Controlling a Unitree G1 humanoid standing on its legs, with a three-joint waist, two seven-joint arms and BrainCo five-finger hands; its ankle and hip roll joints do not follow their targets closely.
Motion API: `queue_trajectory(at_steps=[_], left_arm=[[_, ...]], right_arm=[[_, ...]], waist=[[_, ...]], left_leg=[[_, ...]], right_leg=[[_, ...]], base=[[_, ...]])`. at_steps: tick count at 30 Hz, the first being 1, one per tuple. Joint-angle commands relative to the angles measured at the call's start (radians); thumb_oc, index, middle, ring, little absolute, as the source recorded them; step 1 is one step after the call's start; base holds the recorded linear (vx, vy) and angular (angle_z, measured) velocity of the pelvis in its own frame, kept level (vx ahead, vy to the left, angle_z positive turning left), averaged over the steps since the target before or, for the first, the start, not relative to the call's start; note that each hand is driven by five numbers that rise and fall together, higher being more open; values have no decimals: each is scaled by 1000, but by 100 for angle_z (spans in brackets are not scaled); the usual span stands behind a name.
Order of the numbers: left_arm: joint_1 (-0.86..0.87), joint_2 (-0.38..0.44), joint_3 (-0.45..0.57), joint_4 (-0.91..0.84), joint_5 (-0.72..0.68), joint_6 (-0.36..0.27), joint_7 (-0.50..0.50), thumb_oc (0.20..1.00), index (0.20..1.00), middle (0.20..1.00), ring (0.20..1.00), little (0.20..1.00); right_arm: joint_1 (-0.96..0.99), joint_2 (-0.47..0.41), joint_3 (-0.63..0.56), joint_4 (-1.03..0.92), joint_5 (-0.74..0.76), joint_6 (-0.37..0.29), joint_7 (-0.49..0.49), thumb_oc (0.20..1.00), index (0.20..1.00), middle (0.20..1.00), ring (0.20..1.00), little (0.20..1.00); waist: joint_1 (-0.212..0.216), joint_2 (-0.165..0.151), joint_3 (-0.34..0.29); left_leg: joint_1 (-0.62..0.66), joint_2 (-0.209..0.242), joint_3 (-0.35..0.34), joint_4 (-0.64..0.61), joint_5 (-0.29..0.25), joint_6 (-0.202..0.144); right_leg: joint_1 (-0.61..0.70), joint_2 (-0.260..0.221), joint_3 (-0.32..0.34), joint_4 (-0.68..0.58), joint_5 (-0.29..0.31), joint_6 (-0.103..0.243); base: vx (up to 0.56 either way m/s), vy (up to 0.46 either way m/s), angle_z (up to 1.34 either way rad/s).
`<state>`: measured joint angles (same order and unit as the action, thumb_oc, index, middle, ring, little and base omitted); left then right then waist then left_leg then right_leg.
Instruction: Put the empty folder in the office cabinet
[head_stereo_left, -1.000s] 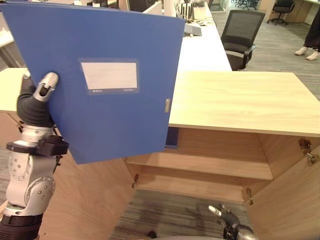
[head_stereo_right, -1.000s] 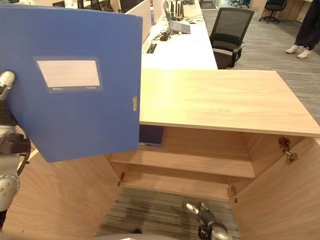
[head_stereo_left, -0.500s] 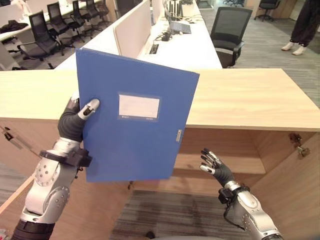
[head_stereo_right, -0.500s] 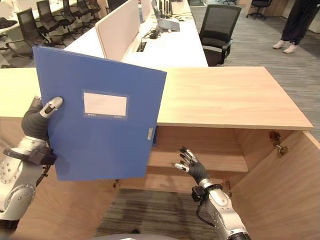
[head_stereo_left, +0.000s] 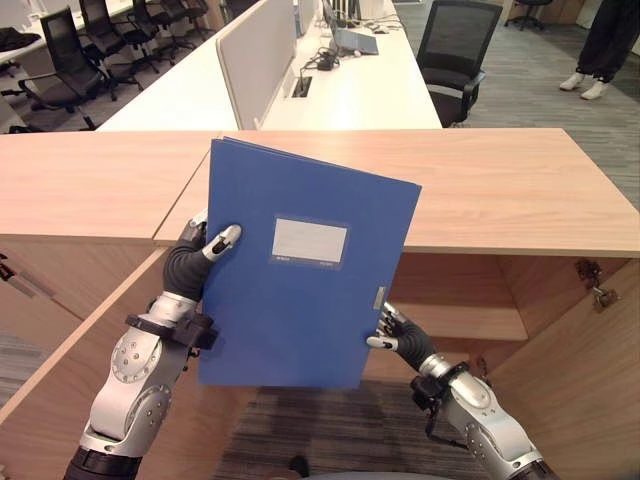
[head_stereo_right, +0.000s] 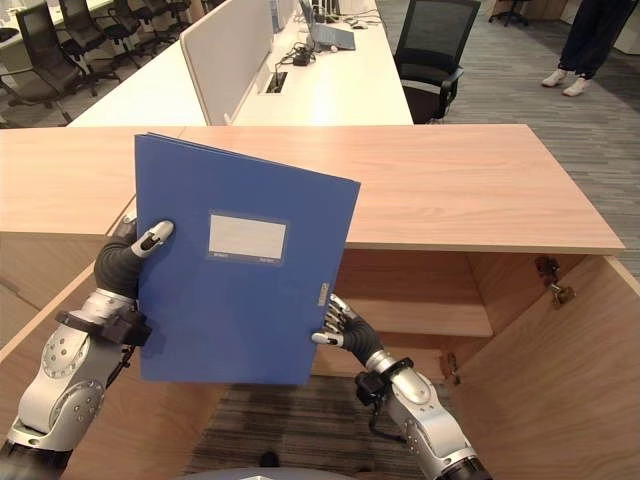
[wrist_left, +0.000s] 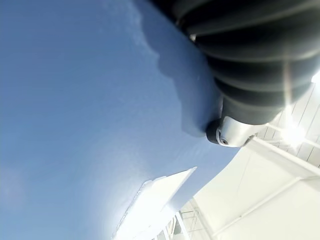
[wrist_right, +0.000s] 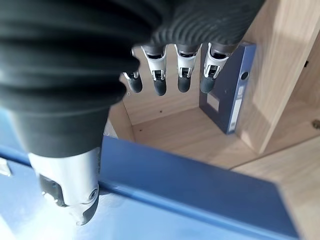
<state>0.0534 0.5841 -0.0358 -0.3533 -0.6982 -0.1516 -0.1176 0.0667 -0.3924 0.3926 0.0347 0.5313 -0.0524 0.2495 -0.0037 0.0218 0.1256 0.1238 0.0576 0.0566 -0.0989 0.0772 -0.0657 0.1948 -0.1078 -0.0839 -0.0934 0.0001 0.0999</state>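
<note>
You've got the big wooden cabinet (head_stereo_left: 500, 180) right in front of you, doors swung wide, the shelf (head_stereo_right: 430, 315) inside bare across its open stretch with another blue binder (wrist_right: 227, 95) lying flat at the far end of it, tucked against the side wall. The blue folder (head_stereo_left: 300, 270) is up in the air, held upright and slightly tilted in front of the opening, label side facing you, not yet inside. Your left hand (head_stereo_left: 195, 258) pinches its left edge, thumb laid across the front cover and the fingers gone behind it. Your right hand (head_stereo_right: 340, 325) is at the lower right edge by the clasp: thumb pressing on the cover, the other fingers straight and spread past the edge toward the shelf, not wrapped round anything. So the job now, I'd say, is feeding it in. Turn the folder so a narrow edge leads, drop it to shelf level under the cabinet top, and keep the right hand steadying that free side so the cover doesn't flap. Watch the front lip of the top and the door (head_stereo_left: 570, 400) on your right. Aim for the open stretch of shelf, well apart from the binder already there.
</note>
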Motion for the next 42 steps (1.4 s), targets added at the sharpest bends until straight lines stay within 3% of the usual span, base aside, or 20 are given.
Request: queue_trajectory(at_steps=[1,24,26,27,29,42], left_arm=[[-84,-17,28,-27,-11,-53,2,200,200,200,200,200],[-92,-92,-110,-36,-61,-11,-29,200,200,200,200,200],[-97,-93,-112,-38,-64,-11,-30,200,200,200,200,200],[-102,-94,-116,-38,-68,-9,-31,200,200,200,200,200],[-108,-93,-122,-35,-68,-7,-33,200,200,200,200,200],[-94,-88,-120,-24,-66,0,-66,200,200,200,200,200]], right_arm=[[-96,16,30,-114,77,-25,27,1000,1000,1000,1000,1000],[-200,78,111,-141,188,-23,10,1000,1000,1000,1000,1000],[-200,78,115,-141,195,-20,13,627,627,627,627,627],[-197,80,121,-141,210,-14,20,558,558,558,558,558],[-195,80,128,-142,234,-6,28,200,200,200,200,200],[-196,59,139,-165,356,26,78,200,200,200,200,200]], waist=[[2,-20,-8],[6,-24,-4],[6,-24,-4],[6,-24,-6],[7,-24,-5],[14,-31,-6]], left_leg=[[54,29,10,12,-98,-17],[50,34,8,12,-93,-16],[49,34,8,12,-92,-16],[55,36,8,12,-103,-18],[54,37,7,12,-102,-19],[51,39,4,12,-99,-23]], right_leg=[[-49,-47,-65,20,22,66],[-50,-45,-70,17,23,62],[-51,-45,-71,16,23,62],[-44,-43,-72,15,13,63],[-45,-43,-72,16,14,63],[-45,-36,-75,17,10,61]], base=[[0,0,0],[-2,-1,0],[18,-1,0],[0,0,0],[17,-2,0],[3,0,0]])
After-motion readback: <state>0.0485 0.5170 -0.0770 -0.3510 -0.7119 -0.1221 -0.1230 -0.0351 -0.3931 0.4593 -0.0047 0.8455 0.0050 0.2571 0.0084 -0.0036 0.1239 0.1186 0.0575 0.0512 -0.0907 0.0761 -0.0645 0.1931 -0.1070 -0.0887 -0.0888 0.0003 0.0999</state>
